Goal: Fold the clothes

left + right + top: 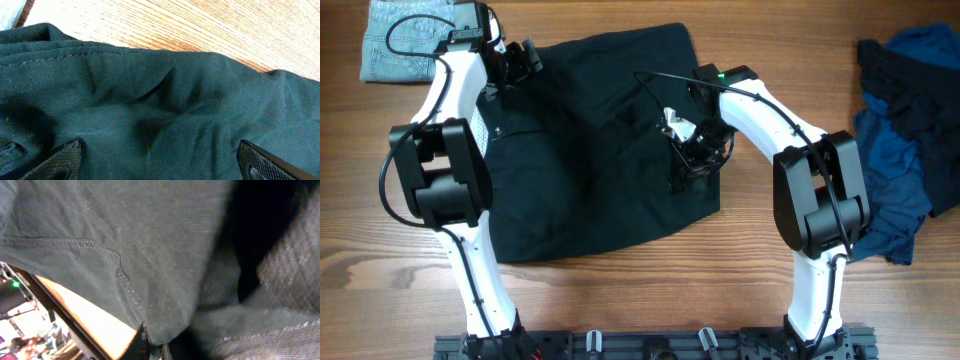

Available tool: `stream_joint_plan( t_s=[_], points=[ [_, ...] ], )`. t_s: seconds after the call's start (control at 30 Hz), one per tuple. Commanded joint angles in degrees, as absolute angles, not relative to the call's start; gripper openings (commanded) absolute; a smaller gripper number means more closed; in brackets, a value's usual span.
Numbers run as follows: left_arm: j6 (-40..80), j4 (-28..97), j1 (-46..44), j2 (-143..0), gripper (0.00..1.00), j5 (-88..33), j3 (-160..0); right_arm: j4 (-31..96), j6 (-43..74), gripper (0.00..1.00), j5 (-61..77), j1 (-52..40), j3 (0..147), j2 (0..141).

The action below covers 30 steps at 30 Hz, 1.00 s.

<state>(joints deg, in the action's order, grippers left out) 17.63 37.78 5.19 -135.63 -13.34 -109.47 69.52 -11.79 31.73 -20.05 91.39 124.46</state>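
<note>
The black shorts [590,150] lie spread and wrinkled in the middle of the table [650,300], and no tidy fold shows, so the folding looks barely begun. At their 3 o'clock edge the right gripper [688,165] has its jaws pressed together on a pinch of cloth. At the 10 o'clock corner the left gripper [525,60] hovers, jaws spread wide, holding nothing.

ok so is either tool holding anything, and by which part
The right tool pinches the black shorts by a fold near their right edge; the left tool is open, holding nothing.
</note>
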Motion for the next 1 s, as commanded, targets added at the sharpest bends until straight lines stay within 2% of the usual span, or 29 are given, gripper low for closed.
stream_joint_plan(
  t_s=[0.0, 0.23, 0.6, 0.97],
  points=[
    [16.93, 37.95, 5.15, -133.67, 1.00, -13.04, -108.88, 72.18, -8.67, 0.04, 28.88, -19.97, 92.68, 123.00],
    [16.91, 37.95, 5.15, -133.67, 1.00, -13.04, -108.88, 78.54, -1.10, 0.04, 27.88, -19.49, 92.68, 116.88],
    [16.91, 37.91, 5.15, -133.67, 1.00, -13.02, -108.88, 92.38, 1.72, 0.04, 23.57, -19.44, 92.62, 111.42],
    [16.88, 37.87, 5.15, -133.67, 1.00, -12.99, -108.88, 92.33, 11.73, 0.04, 25.23, -19.44, 92.51, 111.42]
  ],
)
